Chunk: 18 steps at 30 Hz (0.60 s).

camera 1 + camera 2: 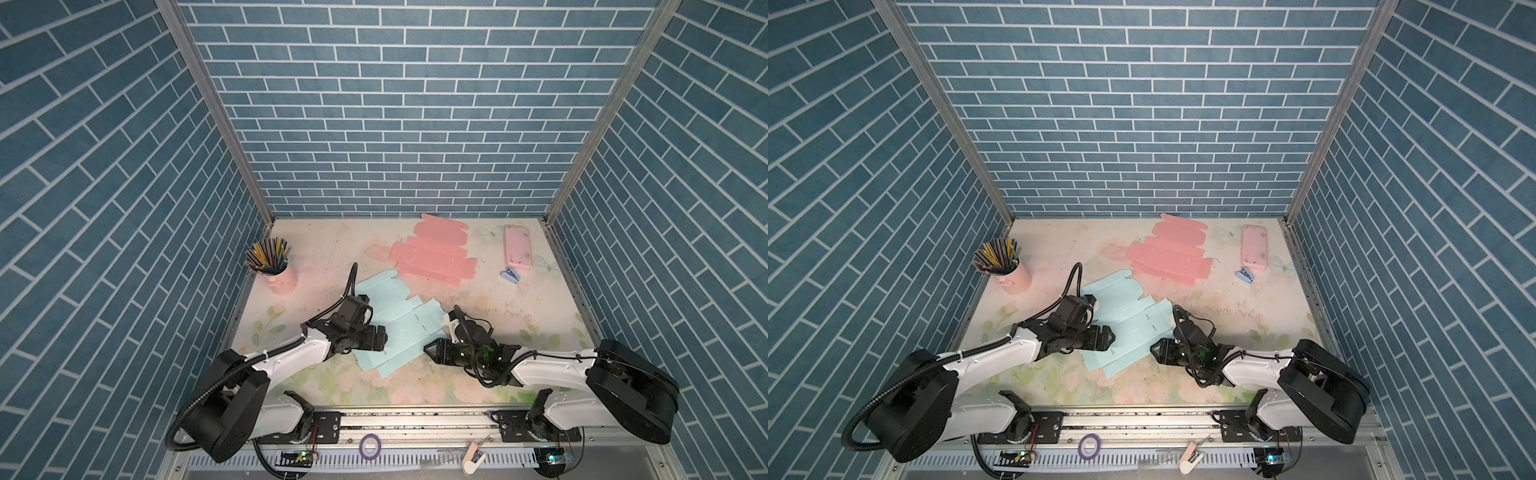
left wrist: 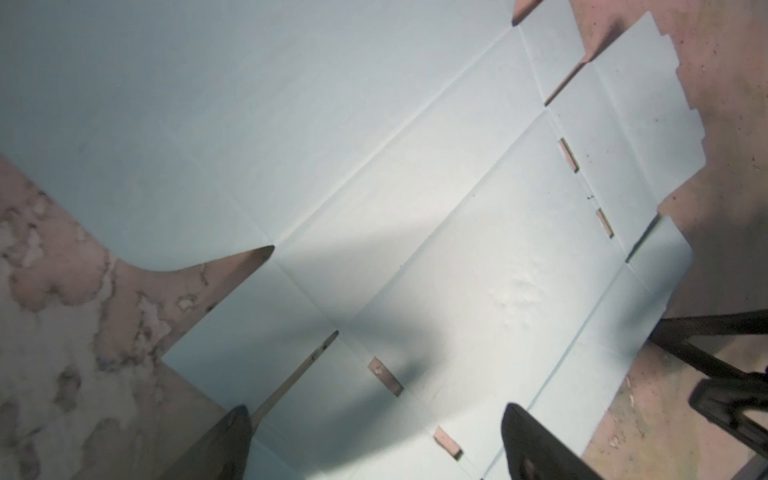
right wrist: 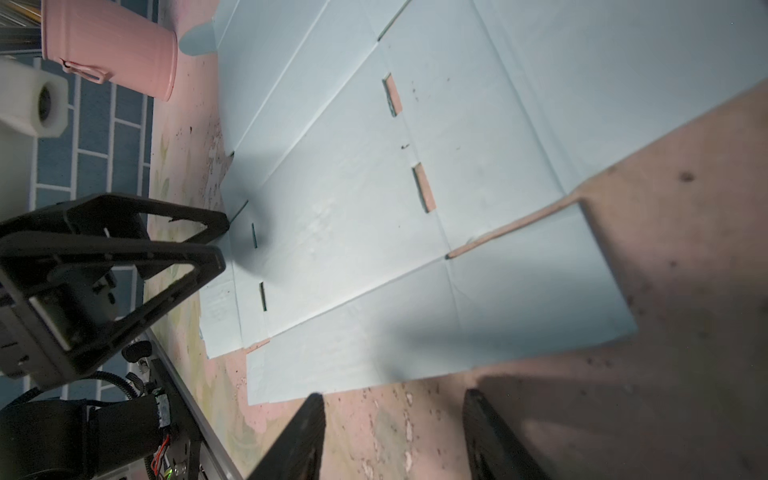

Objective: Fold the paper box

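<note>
The paper box is a flat, unfolded light blue blank (image 1: 401, 328) (image 1: 1127, 328) lying in the middle of the table, with creases and small slots showing in both wrist views (image 2: 415, 208) (image 3: 374, 208). My left gripper (image 1: 384, 336) (image 1: 1111, 334) (image 2: 376, 419) hovers low over the blank's left side, jaws wide apart with only paper beneath them. My right gripper (image 1: 428, 349) (image 1: 1154, 349) (image 3: 394, 397) sits just off the blank's near right edge, over bare table, open with nothing between its fingers.
A flat pink blank (image 1: 432, 253) (image 1: 1169, 253) lies behind the blue one. A pink cup of pencils (image 1: 282, 278) (image 1: 1017, 274) stands at the left. A pink case (image 1: 517, 248) and a small blue stapler (image 1: 512, 275) lie at the back right.
</note>
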Available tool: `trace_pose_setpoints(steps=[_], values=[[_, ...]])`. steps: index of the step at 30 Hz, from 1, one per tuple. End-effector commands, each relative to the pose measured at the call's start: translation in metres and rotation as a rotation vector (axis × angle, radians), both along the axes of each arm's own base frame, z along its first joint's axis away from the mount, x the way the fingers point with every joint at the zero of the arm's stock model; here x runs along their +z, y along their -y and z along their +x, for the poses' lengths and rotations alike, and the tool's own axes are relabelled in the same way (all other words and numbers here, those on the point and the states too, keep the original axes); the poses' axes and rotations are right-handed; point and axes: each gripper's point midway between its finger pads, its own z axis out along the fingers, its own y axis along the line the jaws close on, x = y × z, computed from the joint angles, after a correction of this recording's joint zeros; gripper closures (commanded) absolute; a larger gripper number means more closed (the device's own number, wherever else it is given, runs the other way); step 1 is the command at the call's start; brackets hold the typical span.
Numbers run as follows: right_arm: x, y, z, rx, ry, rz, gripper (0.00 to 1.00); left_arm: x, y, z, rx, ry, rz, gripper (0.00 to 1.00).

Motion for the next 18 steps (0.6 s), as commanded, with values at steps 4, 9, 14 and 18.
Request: trace_pose_setpoints(steps=[4,9,14,18], values=[[-0.024,0.029,-0.002,-0.091,-0.091,-0.042,0.46,-0.010,0.002,-0.029,0.012,-0.064,-0.022,0.05],[-0.020,0.035,0.003,-0.105,-0.090,-0.025,0.46,-0.018,0.008,-0.042,-0.002,-0.069,-0.020,0.05],[-0.017,0.040,0.007,-0.120,-0.082,-0.024,0.46,-0.016,0.027,-0.054,-0.030,-0.074,-0.049,0.05],[-0.015,0.046,0.010,-0.141,-0.079,-0.025,0.47,-0.003,0.050,-0.063,-0.076,-0.049,-0.095,0.05]])
